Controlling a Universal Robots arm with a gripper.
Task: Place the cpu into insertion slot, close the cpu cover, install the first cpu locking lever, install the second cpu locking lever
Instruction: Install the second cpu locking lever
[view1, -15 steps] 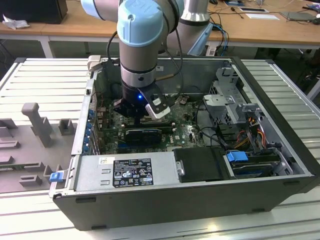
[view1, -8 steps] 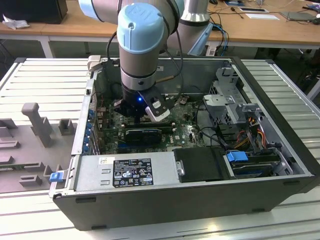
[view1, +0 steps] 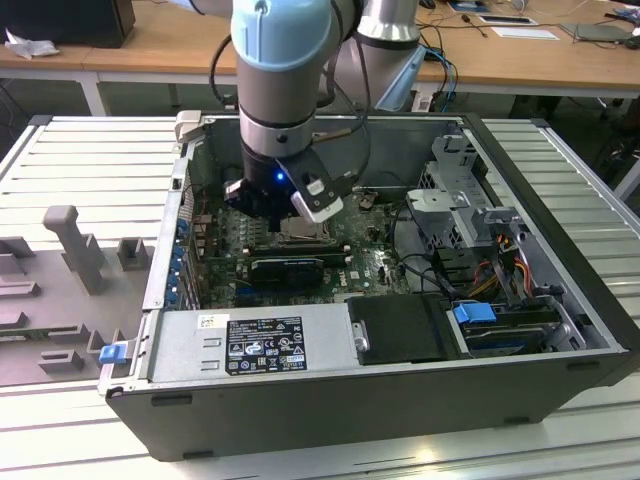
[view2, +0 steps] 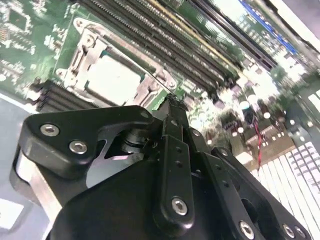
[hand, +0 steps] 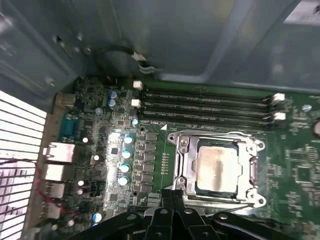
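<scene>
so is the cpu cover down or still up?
Down. The cpu cover lies flat around the cpu in both wrist views, with the claw at the socket's edge.

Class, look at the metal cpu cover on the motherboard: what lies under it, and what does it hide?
Through the window of the cpu cover the pale face of the cpu shows, seated in the insertion slot. The frame hides the cpu's edges and the socket beneath.

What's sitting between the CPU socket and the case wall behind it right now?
In the first wrist view, long black memory slots lie side by side between the socket, with cover down over the cpu, and the grey case wall.
</scene>
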